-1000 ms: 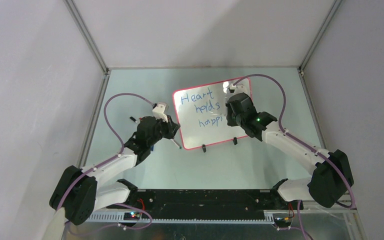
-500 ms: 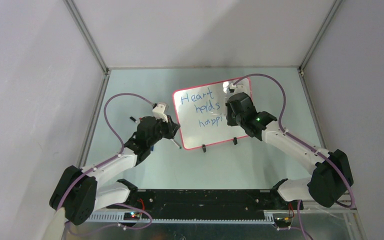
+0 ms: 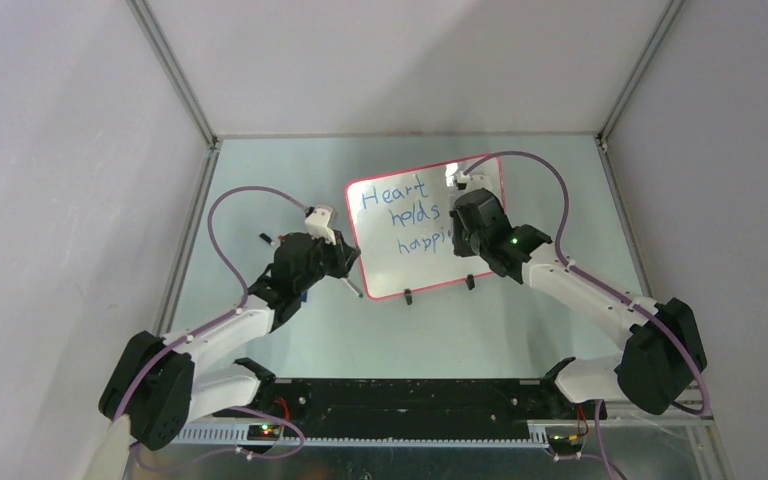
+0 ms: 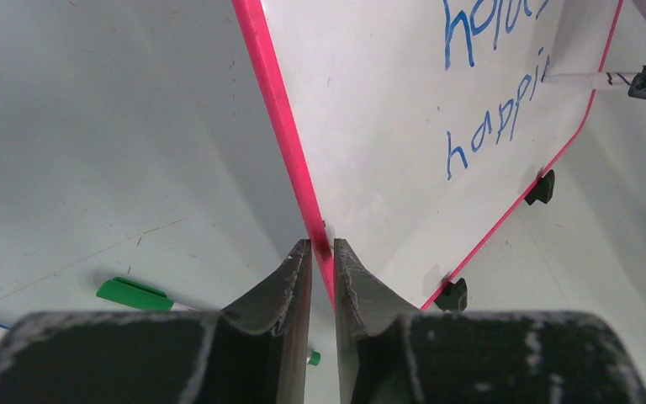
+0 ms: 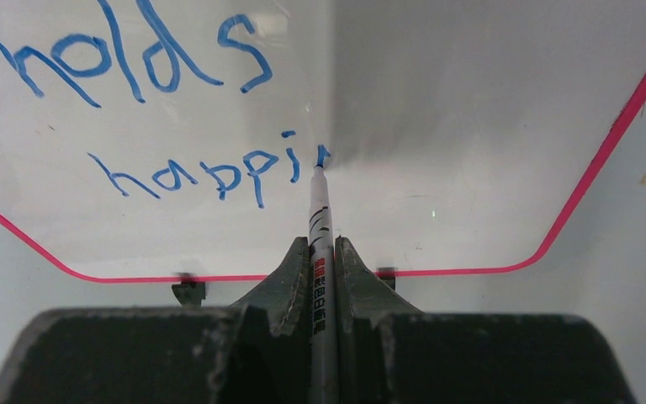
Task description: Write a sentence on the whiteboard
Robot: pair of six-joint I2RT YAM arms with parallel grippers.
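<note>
Whiteboard (image 3: pixel 400 272) pinched by left gripper (image 4: pixel 321 246), marker (image 5: pixel 320 202) clasped in right gripper (image 5: pixel 321 244) mid-word; we judge next strokes extend the sentence (image 3: pixel 410 216) rightward.

Top view: right gripper (image 3: pixel 457 232) covers end of sentence (image 3: pixel 405 215) on whiteboard (image 3: pixel 390 272). Green pen (image 4: pixel 135 295) left of whiteboard, half hidden behind left gripper (image 4: pixel 322 250).

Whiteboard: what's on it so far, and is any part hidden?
Blue lettering on the whiteboard reads "Heart", "holds", "happi", the marker tip on a partial stroke after it. In the top view the right arm covers the board's right side; the right wrist view shows it blank there.
</note>
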